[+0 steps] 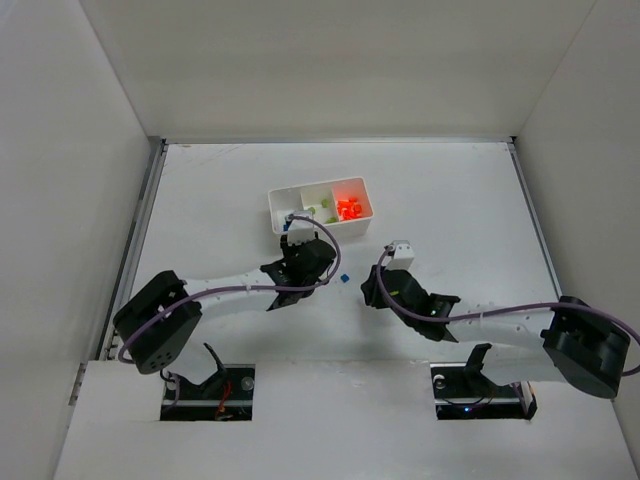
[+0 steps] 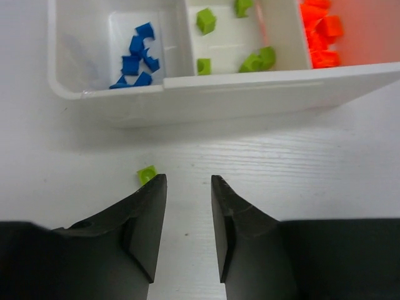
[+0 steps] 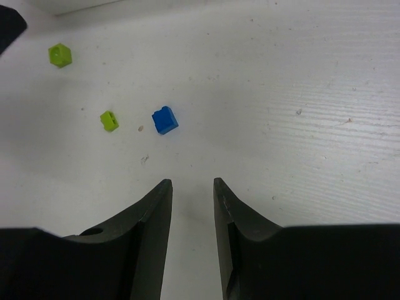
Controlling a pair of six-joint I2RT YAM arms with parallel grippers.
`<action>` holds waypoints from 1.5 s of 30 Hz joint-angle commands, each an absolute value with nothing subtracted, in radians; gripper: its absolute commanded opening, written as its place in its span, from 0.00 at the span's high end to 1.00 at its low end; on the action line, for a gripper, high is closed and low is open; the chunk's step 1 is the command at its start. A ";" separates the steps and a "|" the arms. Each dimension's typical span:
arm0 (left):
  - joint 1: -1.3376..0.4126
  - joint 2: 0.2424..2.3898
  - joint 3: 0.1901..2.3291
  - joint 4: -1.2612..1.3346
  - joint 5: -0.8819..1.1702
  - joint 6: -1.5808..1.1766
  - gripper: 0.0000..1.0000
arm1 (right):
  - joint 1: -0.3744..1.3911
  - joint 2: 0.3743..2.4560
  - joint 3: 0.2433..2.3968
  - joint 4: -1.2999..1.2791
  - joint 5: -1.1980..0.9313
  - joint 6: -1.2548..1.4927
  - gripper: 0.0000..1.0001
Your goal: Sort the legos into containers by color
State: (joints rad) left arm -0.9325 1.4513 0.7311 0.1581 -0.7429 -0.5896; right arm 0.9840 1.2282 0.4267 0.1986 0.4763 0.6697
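The white tray (image 1: 275, 212) has three compartments. In the left wrist view the tray wall (image 2: 250, 94) fronts blue legos (image 2: 137, 59) on the left, yellow-green legos (image 2: 206, 22) in the middle and orange legos (image 2: 322, 37) on the right. My left gripper (image 2: 189, 181) is open and empty just short of the tray, with one yellow-green lego (image 2: 147, 174) on the table touching or just beyond its left fingertip. My right gripper (image 3: 192, 182) is open and empty over bare table. Ahead of it lie a blue lego (image 3: 165, 119) and two yellow-green legos (image 3: 109, 120) (image 3: 60, 55).
In the top view the left gripper (image 1: 292, 243) sits at the tray's near left corner and the right gripper (image 1: 372, 287) is right of the loose blue lego (image 1: 343, 278). White walls enclose the table on three sides.
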 commanded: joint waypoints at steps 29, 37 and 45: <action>-0.918 1.525 0.687 0.203 -0.713 -0.716 0.92 | 0.967 1.255 0.445 0.259 0.465 0.670 0.61; -0.889 1.451 0.842 0.285 -0.707 -0.577 0.90 | 0.967 1.261 0.446 0.258 0.479 0.676 0.61; -0.739 1.657 1.009 0.373 -0.543 -0.537 0.75 | 0.984 1.275 0.456 0.256 0.494 0.686 0.59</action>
State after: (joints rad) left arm -0.7662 1.6249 0.9668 0.3367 -0.6083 -0.5663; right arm 0.9710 1.2591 0.4236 0.2111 0.4706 0.6754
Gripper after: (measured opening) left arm 0.228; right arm 0.400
